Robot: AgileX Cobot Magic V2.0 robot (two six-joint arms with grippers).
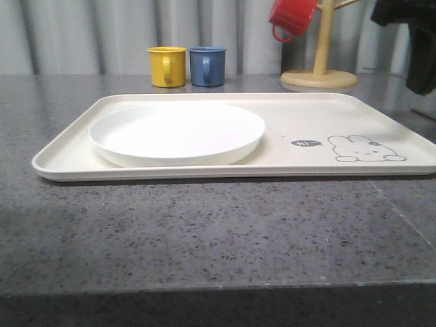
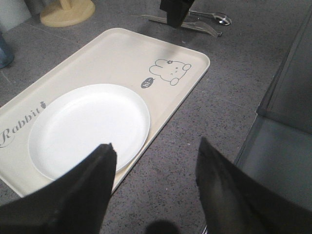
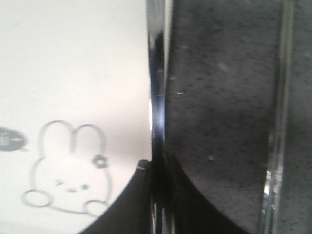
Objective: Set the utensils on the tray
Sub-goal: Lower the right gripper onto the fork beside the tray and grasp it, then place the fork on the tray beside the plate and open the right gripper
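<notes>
Just beyond the tray's [image 2: 122, 53] rabbit end, the right gripper [image 3: 156, 168] seems pressed together on a metal utensil [image 3: 157, 97] lying along that rim; the spread left gripper [image 2: 153, 156] hovers farther off, by the plate [image 2: 87, 126]

The left gripper [image 2: 153, 190] hangs above the table with its two dark fingers [image 2: 78, 195] spread wide apart and nothing between them. The right gripper [image 3: 157, 195] has its fingers pressed close together around a thin shiny metal utensil [image 3: 157, 97], seen edge-on and blurred, so which piece it is cannot be told. The right arm [image 1: 409, 41] shows as a dark shape at the table's far right.
</notes>
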